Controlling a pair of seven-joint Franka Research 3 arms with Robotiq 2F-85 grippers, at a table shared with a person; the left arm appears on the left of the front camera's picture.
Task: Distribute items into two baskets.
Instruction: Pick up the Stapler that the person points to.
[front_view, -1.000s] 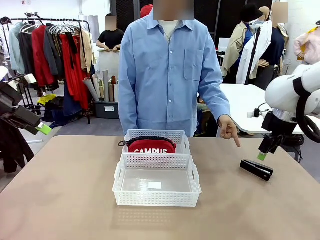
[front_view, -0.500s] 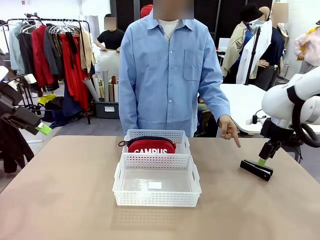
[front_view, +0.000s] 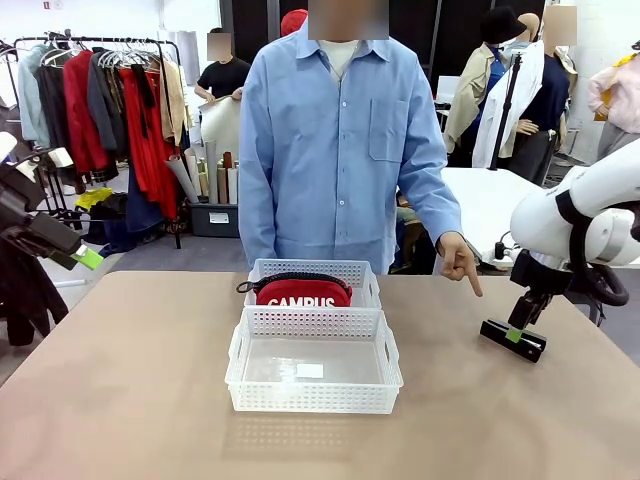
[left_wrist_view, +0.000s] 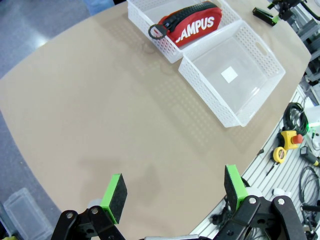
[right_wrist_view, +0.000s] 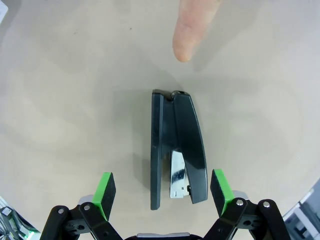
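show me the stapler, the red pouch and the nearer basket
stapler (right_wrist_view: 189, 145), right wrist view, on its black top arm
red pouch (front_view: 300, 291), front view, on its red front face
nearer basket (front_view: 312, 398), front view, on its near lattice wall

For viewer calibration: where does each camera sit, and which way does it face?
Front view: fixed between the arms, facing across the table at the person; right claw over the stapler, person's hand pointing at it.
Left wrist view: on the left arm, looking down past the open left claw at the two baskets, one holding the red pouch.
Right wrist view: on the right arm, looking straight down its open claw at the stapler.
Shared: stapler, in front and right wrist views.
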